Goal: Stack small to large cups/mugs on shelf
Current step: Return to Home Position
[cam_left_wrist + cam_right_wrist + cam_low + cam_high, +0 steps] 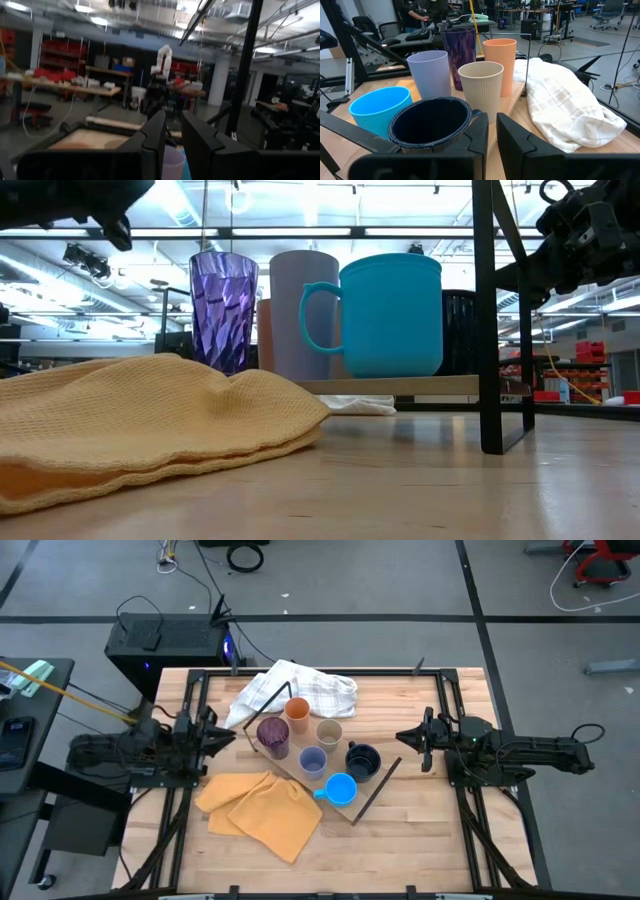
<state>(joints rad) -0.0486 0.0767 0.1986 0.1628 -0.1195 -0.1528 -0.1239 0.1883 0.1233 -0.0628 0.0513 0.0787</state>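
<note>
Six cups stand upright by their bases, close together on the light-wood shelf board (400, 385) at the table's middle: purple (272, 735), orange (297, 712), tan (329, 732), lavender (312, 761), navy mug (362, 760) and bright blue mug (340, 789). The right wrist view shows them all, with the navy mug (431, 122) nearest. My left gripper (222, 735) hovers left of the cups and my right gripper (408, 738) hovers right of them. Both are raised, shut and hold nothing.
A yellow-orange cloth (262, 810) lies crumpled near the table's front left. A white checked cloth (295, 690) lies behind the cups, toward the far edge. The shelf's black wire leg (487, 330) stands on the table. Bare wood (420, 840) shows at the near right.
</note>
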